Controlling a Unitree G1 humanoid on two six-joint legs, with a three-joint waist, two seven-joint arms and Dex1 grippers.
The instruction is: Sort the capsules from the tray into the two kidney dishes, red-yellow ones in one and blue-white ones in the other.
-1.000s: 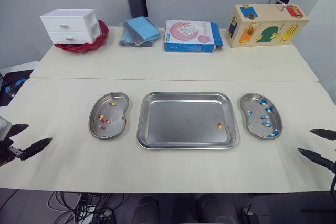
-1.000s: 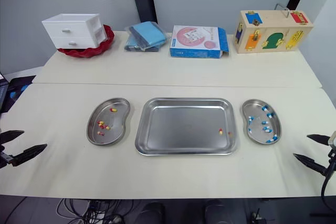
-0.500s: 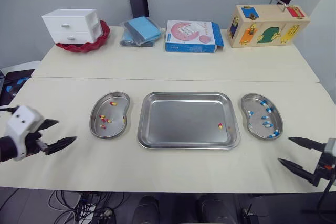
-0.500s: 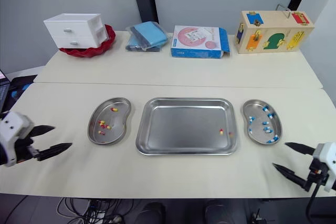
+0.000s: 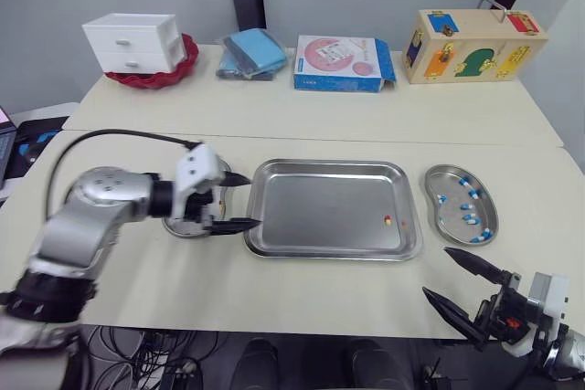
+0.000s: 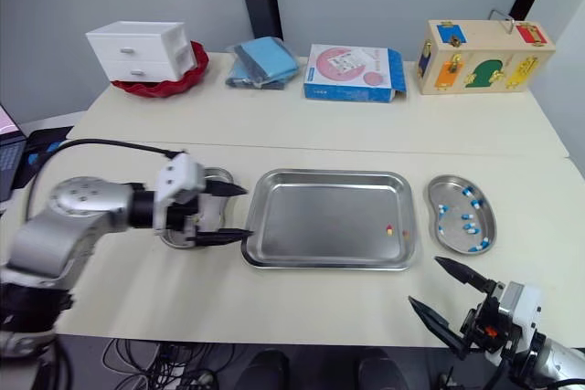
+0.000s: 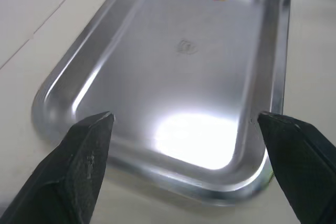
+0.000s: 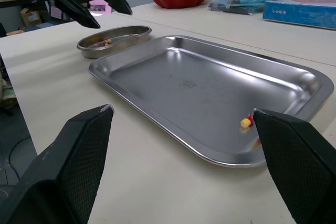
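on the shiny rectangular metal tray [image 5: 320,207], one red-yellow capsule [image 5: 388,220]

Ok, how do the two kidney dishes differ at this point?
The left kidney dish holds red-yellow capsules; the right kidney dish holds blue-white capsules. In the head views the open left gripper covers much of the left kidney dish, while the right kidney dish lies in full view, the open right gripper apart from it. Both are shiny metal and flank the tray.
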